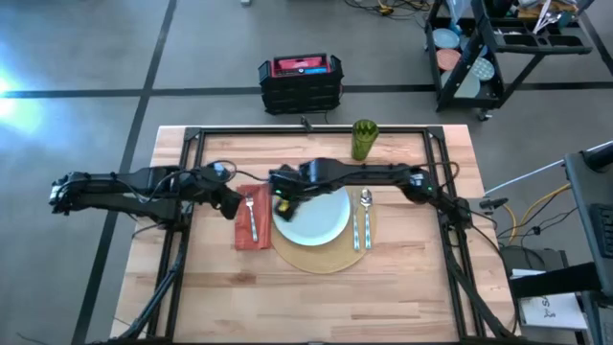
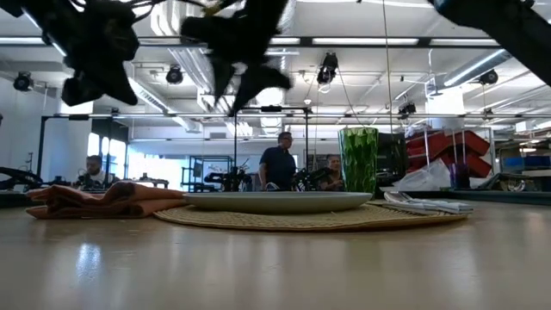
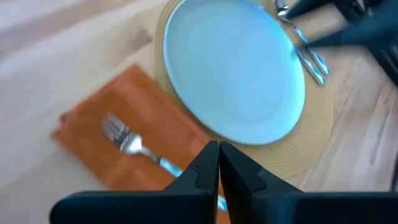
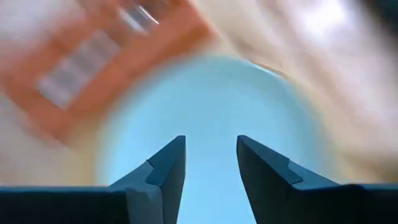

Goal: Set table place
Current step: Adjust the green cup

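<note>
On the tabletop [image 1: 402,287], the left pincer [image 1: 233,204], clenched and empty, hung beside the napkin [image 1: 251,232] with its fork [image 1: 252,218]. The right pincer [image 1: 283,204], released, hovered over the plate [image 1: 316,218]; lowering, it might knock the plate off the placemat [image 1: 326,257].

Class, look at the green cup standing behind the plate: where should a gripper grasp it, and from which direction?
Grip the green cup across its side wall, about mid-height, coming in level from the plate side. It stands upright and apart from everything else, so the sides are free; its fluted, translucent wall probably favours a squeeze across the width.
</note>
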